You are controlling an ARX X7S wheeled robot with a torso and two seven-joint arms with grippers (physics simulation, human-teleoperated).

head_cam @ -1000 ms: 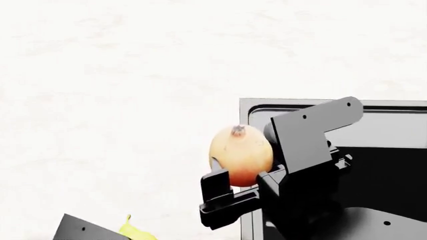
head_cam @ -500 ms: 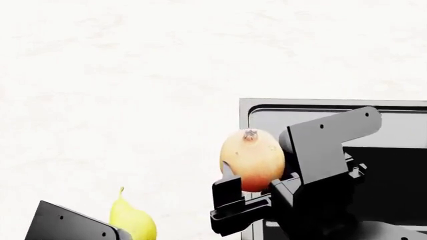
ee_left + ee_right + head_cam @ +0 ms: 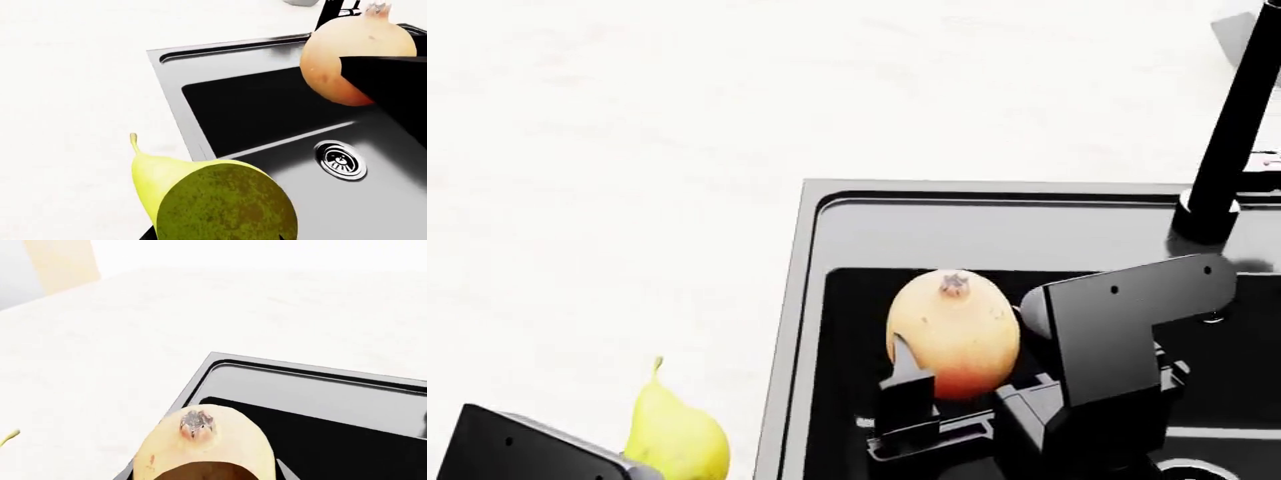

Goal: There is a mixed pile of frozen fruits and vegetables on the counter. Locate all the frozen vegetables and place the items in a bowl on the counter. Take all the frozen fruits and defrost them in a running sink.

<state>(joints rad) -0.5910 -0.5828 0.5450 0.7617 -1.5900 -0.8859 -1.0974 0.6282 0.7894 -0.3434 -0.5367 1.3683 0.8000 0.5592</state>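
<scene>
My right gripper [image 3: 958, 385] is shut on a round golden-orange fruit [image 3: 954, 320] and holds it over the near-left part of the black sink [image 3: 803, 300]. The right wrist view shows the same fruit [image 3: 200, 440] from close up, above the basin's corner. My left gripper [image 3: 220, 236] is shut on a yellow pear [image 3: 200, 195], stem up. In the head view the pear [image 3: 674, 435] hangs over the white counter [image 3: 627, 150] just left of the sink rim. The frozen vegetables and the bowl are out of view.
A tall black faucet [image 3: 1234, 130] rises at the sink's back rim. A round metal drain [image 3: 340, 160] lies in the basin floor, which looks dry. A grey object [image 3: 1241, 35] shows behind the faucet.
The view has shifted right, bringing more of the sink and the faucet in. The right gripper has carried the round fruit from the rim to over the basin. The pear has risen.
</scene>
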